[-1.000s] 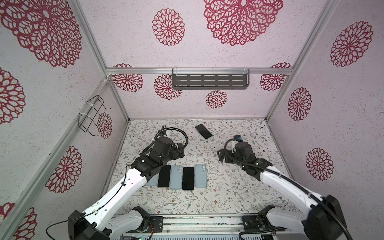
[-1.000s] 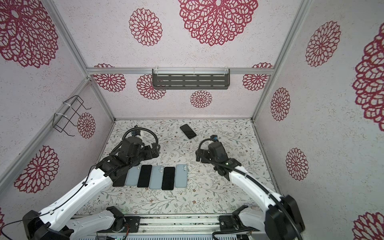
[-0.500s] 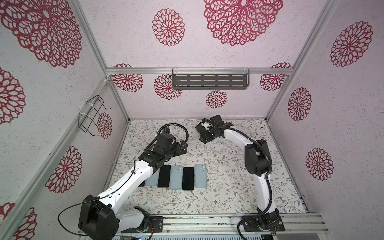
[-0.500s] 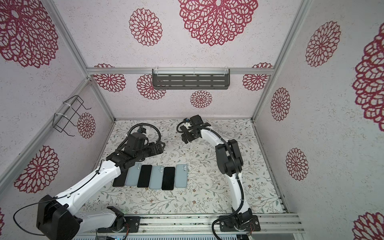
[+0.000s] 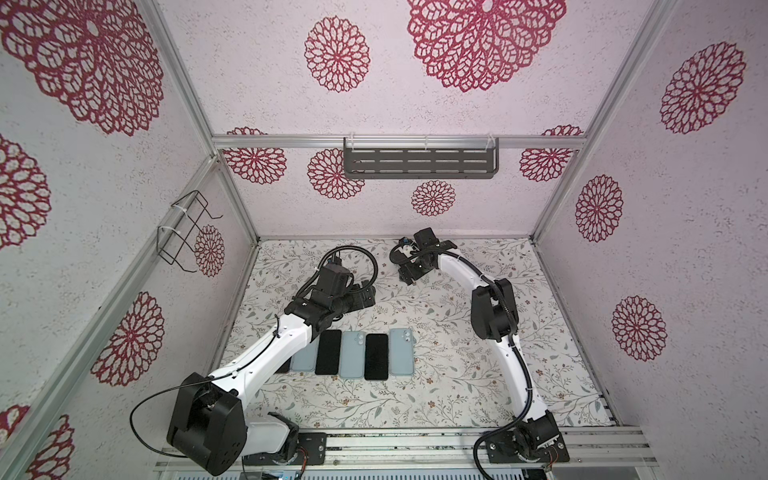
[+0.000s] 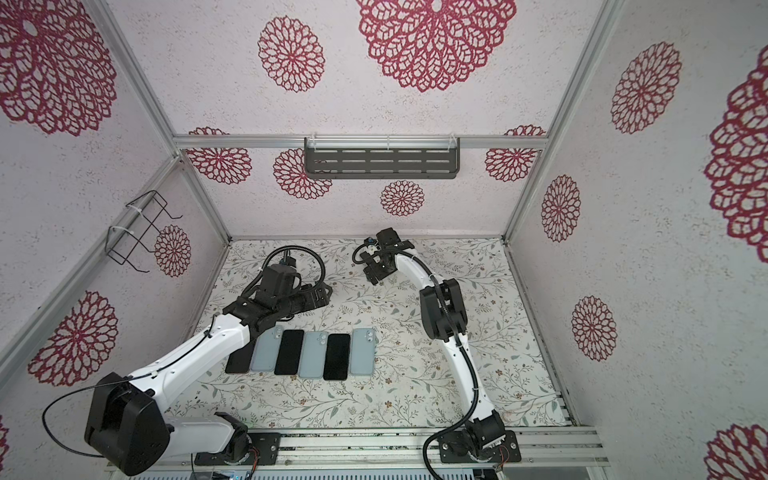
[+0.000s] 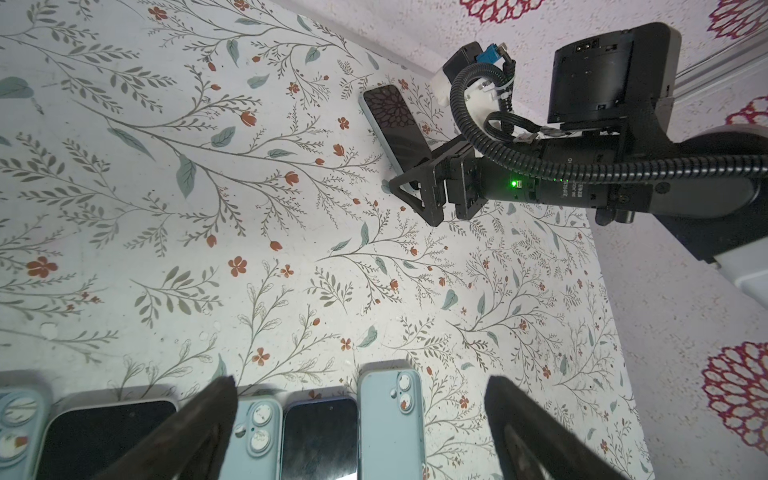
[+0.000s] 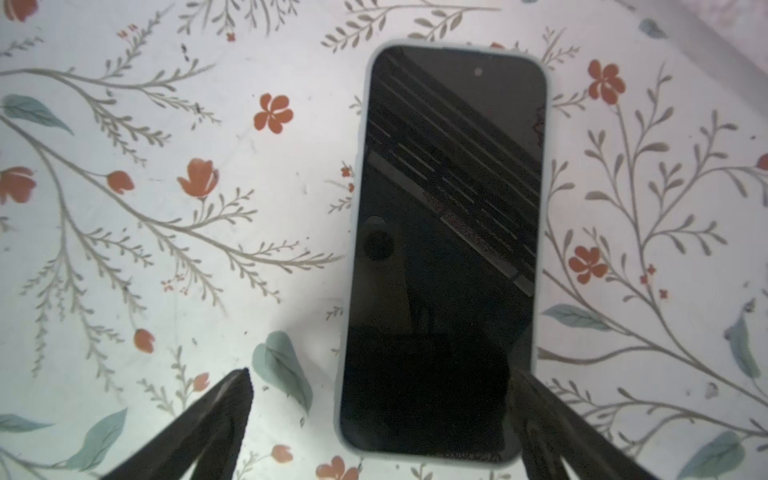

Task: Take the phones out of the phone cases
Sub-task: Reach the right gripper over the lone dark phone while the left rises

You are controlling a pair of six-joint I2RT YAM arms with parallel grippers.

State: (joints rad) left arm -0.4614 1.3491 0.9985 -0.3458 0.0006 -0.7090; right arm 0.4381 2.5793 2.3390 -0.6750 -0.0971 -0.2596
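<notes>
Floral-print mat (image 5: 457,374) covers the work surface, boxed in by pale walls with red rosettes; a grey slotted shelf (image 5: 419,163) hangs on the back wall.

1. Right gripper (image 8: 380,374): I read the jaws as spread wide, with nothing clamped between them. In both top views it hangs low over the back of the mat (image 5: 408,274) (image 6: 374,275).

2. Phone (image 8: 444,249): it lies flat on the mat, dark screen up, seated in its pale blue phone case (image 8: 432,458), whose rim shows all round the glass.
- Relative to the right gripper: directly below and ahead of it, long axis running away from the fingers.
- The phone's near short end sits inside the span of the open fingers, off centre. One finger overlaps a long edge of the case in the wrist view; the other stands over bare mat, apart from the case.
- Contact between finger and case: I cannot tell.
- In both top views the gripper body hides the phone.

3. Left gripper (image 7: 359,382): jaws wide apart, empty, above the mat (image 5: 365,297). The phone (image 7: 395,129) lies well ahead of it, with open mat between.

4. A row of phones and cases (image 6: 313,354) (dark screens alternating with pale blue backs, edges touching) lies just beneath and behind the left fingertips, well apart from the right gripper.
</notes>
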